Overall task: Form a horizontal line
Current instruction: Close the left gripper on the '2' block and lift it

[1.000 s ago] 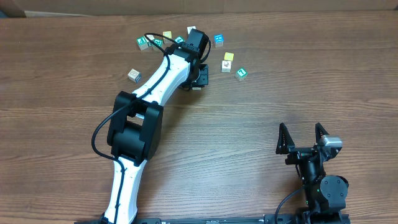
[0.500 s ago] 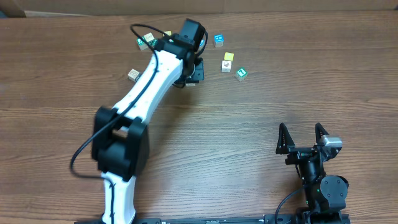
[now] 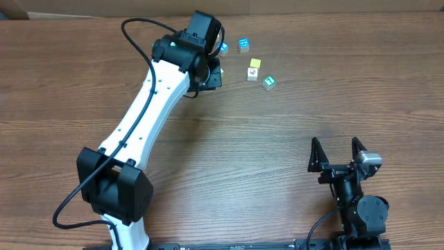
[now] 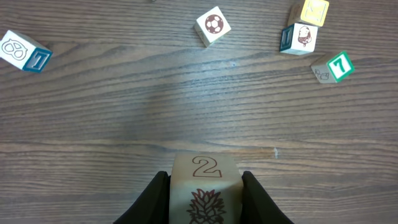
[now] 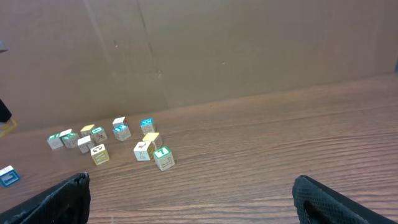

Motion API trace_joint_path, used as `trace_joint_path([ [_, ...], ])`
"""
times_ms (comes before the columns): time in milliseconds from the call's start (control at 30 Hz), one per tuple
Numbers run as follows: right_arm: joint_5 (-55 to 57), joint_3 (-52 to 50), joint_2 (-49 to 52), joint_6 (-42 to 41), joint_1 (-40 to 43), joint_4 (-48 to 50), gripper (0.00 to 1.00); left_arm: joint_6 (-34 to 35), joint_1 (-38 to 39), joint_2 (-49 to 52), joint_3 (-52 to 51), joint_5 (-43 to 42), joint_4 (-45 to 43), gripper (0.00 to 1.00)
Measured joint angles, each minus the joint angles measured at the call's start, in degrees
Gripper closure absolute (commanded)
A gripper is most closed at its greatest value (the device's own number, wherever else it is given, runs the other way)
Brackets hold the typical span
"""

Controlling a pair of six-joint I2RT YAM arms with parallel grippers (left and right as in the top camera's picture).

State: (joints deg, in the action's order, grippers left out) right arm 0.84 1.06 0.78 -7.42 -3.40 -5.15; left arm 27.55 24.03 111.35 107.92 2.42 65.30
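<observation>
Overhead, the white left arm (image 3: 149, 107) blocks the brown wooden desk's (image 3: 291, 118) far edge, right claw (image 3: 338, 154) spread empty; left wrist, left claw (image 4: 204, 182) clenched on a pale wooden pineapple-printed cube (image 4: 204, 167); right wrist, the horizontal line (image 5: 67, 138) of tiny cubes near that edge.

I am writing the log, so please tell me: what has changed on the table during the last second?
The left arm swung: its elbow went left and nearer, its wrist farther away. Its jaws hold the cube marked 2. The right arm and the cubes on the right stayed.
</observation>
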Motion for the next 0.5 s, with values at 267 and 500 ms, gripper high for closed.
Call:
trace_joint_path([
  [267,0.0,0.0,0.0,0.0,0.0,0.0,0.00,0.0,0.0,0.0,0.0,0.0,0.3,0.80],
  [500,0.0,0.0,0.0,0.0,0.0,0.0,0.00,0.0,0.0,0.0,0.0,0.0,0.3,0.80],
])
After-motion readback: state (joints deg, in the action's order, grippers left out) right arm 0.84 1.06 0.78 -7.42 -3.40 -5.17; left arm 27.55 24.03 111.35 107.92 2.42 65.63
